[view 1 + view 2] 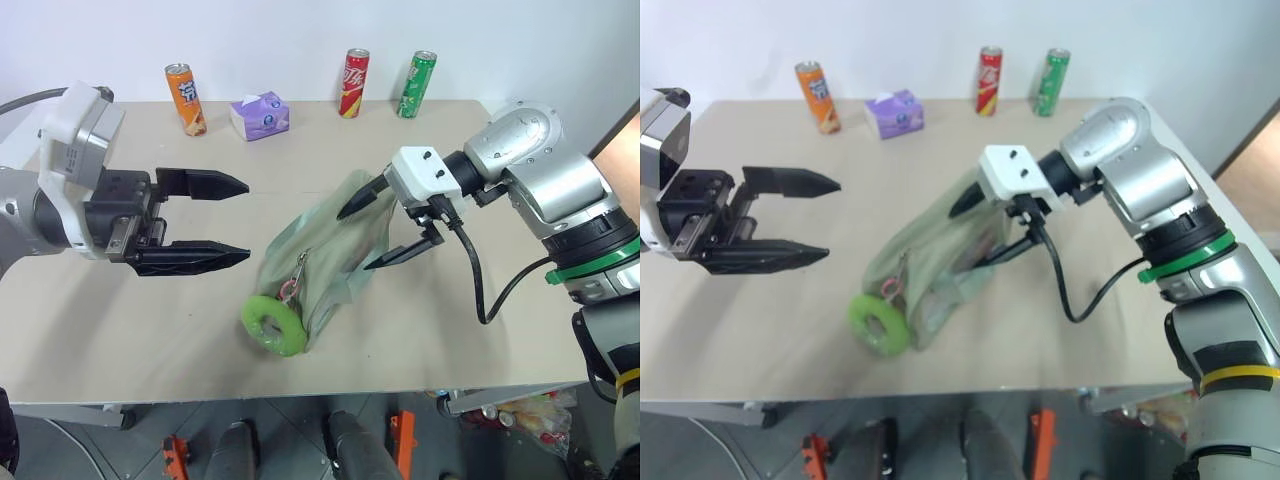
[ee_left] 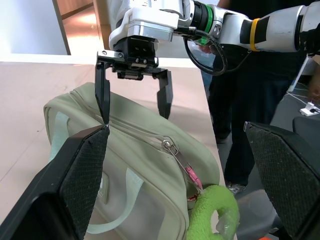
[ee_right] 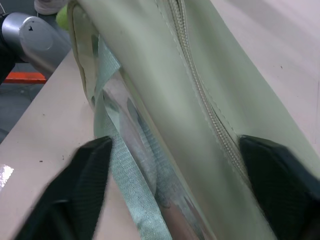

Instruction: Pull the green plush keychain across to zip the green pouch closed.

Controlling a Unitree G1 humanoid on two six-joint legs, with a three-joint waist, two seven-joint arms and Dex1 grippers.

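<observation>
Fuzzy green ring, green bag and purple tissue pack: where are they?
green plush keychain (image 1: pixel 271 323), left eye view, on its fuzzy ring.
green pouch (image 1: pixel 335 238), left eye view, on its fabric top.
purple tissue pack (image 1: pixel 261 115), left eye view, on its front.

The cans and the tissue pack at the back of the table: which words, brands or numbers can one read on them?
Orange can: print too blurred to read.
Red can: white lettering, too small to read.
Green can: markings too small to read.
Purple tissue pack: no readable text.
Green pouch: no label in sight.
</observation>
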